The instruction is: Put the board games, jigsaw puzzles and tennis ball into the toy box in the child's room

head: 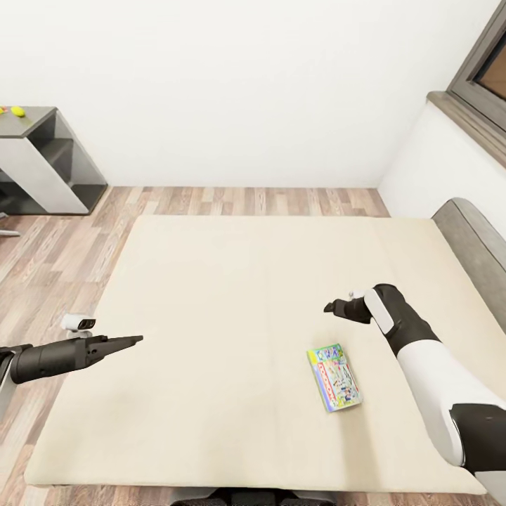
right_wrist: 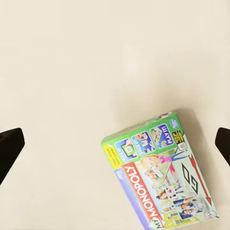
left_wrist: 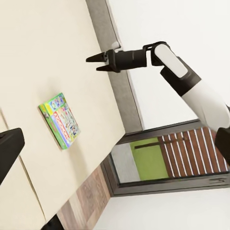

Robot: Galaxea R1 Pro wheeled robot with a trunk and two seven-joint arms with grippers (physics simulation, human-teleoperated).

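Monopoly board game lies flat on bed, near its front edge, headboard side; bare mattress all around it. Right gripper hangs above game, jaws apart, empty. Left gripper over bed's opposite edge, closed/open can't tell.

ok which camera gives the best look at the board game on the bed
The right wrist view: the board game is close enough to read its Monopoly lettering. The head view shows it small, lying flat on the bed; the left wrist view shows it slanted.
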